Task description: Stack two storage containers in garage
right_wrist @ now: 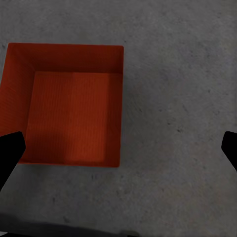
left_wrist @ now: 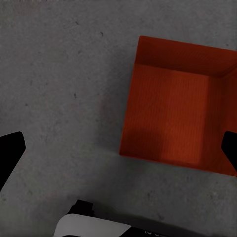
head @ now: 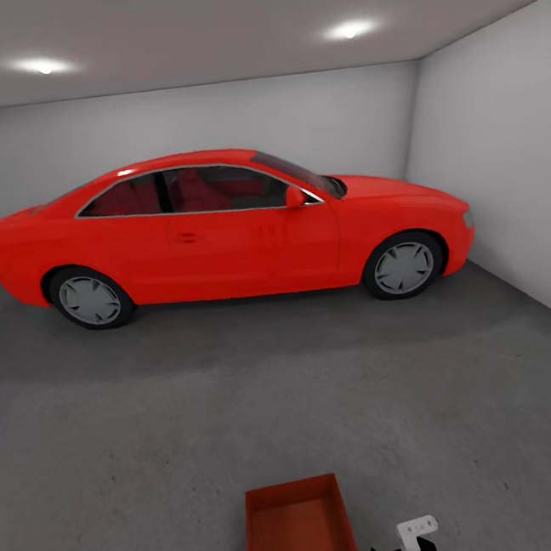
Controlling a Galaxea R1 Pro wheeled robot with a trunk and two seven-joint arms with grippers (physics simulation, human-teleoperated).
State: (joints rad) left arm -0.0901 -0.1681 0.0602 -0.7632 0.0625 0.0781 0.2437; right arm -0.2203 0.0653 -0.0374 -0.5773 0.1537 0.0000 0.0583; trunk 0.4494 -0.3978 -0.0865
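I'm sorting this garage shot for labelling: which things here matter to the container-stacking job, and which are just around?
Belongs to the job:
storage container, open-topped, empty
concrete floor beneath it
left gripper and right gripper, both open, empty

Just around:
red car
white walls

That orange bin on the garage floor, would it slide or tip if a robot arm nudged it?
The storage container would probably slide rather than tip: it looks low with a broad flat base. It looks empty and thin-walled in the wrist views, so likely light, and the walls may flex. The rough concrete floor might add some drag.
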